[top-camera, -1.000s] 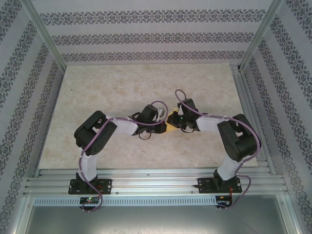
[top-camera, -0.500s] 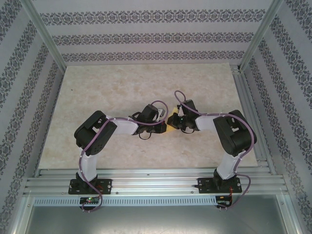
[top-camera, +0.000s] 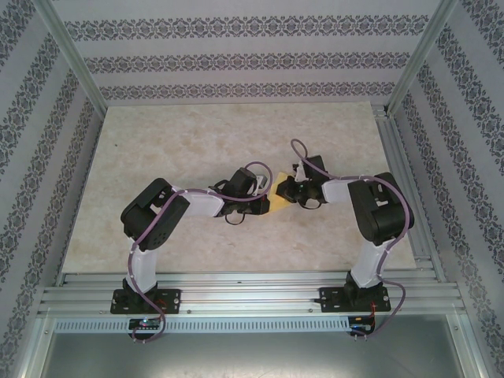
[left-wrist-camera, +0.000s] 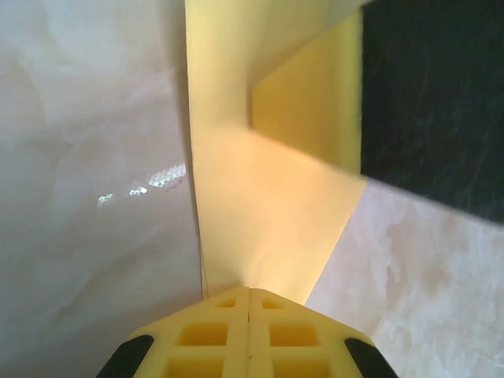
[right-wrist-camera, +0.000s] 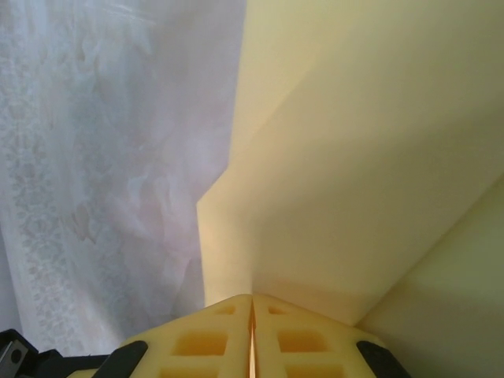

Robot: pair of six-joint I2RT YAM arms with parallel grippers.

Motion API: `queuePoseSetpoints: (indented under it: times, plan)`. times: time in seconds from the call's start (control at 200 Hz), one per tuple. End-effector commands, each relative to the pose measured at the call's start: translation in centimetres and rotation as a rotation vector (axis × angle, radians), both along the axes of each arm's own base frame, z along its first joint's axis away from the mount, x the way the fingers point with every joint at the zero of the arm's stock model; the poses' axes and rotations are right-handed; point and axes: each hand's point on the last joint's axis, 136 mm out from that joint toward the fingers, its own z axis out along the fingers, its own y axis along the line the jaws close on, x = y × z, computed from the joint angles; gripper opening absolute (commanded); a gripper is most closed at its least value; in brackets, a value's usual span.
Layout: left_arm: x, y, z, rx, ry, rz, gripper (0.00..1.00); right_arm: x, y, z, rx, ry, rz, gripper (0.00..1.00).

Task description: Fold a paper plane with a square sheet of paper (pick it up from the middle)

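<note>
From above, the right gripper [top-camera: 287, 191] had shifted right and slightly farther away within the last second, baring more of the thin, partly folded yellow sheet of paper [top-camera: 278, 194] between it and the left gripper [top-camera: 265, 201], mid-table. In the left wrist view, its fingers [left-wrist-camera: 224, 331] were clenched on the sheet's edge. The right wrist view showed nearly closed fingertips against the sheet, so the fold was probably being smoothed down.

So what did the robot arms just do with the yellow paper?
The right hand pulled away to the right, so more yellow paper shows between the two hands. The left hand stayed put, and both stay nearly shut against the paper.
</note>
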Motion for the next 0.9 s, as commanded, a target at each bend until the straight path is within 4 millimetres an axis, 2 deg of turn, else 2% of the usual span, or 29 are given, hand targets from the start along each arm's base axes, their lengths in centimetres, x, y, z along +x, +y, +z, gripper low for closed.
queuePoseSetpoints:
  times: [0.0, 0.485, 0.624, 0.779, 0.894]
  plan:
    - [-4.4, 4.6, -7.0, 0.244, 0.194, 0.009, 0.03, 2.2, -4.1, -1.7, -0.133, -0.018, -0.090, 0.10]
    - [-4.5, 4.5, -6.8, 0.242, 0.195, -0.001, 0.03, 5.8, -9.6, -1.1, -0.122, -0.036, -0.234, 0.12]
    - [-4.5, 4.5, -6.8, 0.243, 0.194, -0.002, 0.03, 6.5, -10.2, -0.5, -0.106, -0.040, -0.259, 0.13]
    - [-4.5, 4.3, -6.6, 0.240, 0.186, -0.008, 0.03, 7.4, -11.1, 1.4, -0.137, -0.077, -0.287, 0.14]
    - [-4.5, 4.2, -6.3, 0.235, 0.178, -0.017, 0.03, 7.7, -10.9, 4.1, -0.126, -0.134, -0.282, 0.15]
